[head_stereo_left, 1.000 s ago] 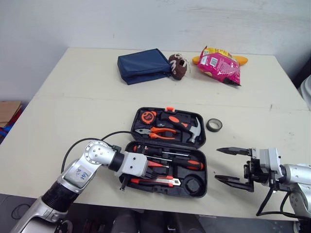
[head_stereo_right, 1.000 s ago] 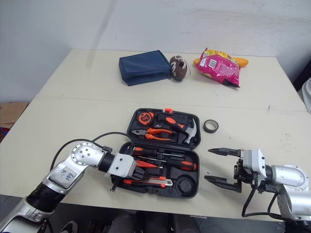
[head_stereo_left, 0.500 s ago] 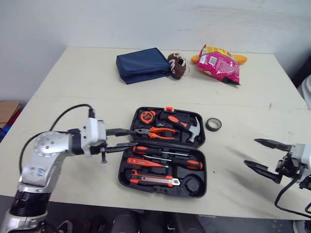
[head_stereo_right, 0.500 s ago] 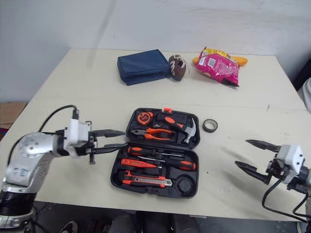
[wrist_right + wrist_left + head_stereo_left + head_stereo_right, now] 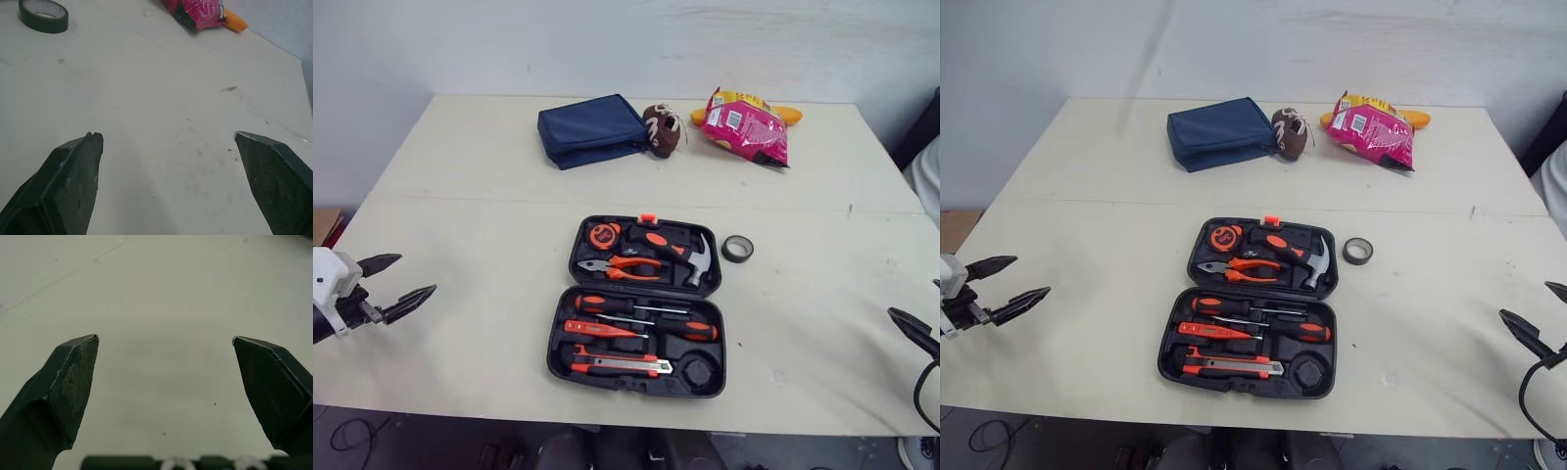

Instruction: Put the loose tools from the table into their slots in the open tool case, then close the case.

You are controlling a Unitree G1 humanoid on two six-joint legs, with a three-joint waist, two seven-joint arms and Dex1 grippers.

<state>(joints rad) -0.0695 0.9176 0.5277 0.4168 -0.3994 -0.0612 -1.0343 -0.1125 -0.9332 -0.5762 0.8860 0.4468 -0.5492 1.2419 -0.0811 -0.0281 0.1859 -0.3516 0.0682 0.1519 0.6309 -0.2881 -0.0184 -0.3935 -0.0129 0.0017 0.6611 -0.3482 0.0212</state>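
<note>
My left claw [image 5: 416, 274] and right claw [image 5: 166, 136] hang spread, empty, well off the open tool case [image 5: 717, 343] on the tabletop [image 5: 460, 196]. Closing it now could strand the tape roll [image 5: 737, 248] just beside it.

Tool case [image 5: 717, 333]: matt black moulded plastic. Hammer head [image 5: 702, 259]: bright metal. Table [image 5: 470, 196]: smooth matt top, lightly scuffed. Pouch [image 5: 590, 130]: navy cloth. Snack bag [image 5: 744, 125]: glossy film. Tape roll [image 5: 43, 14]: glossy. Left gripper [image 5: 165, 340] pads [image 5: 73, 382]: matt black, finely grained.
</note>
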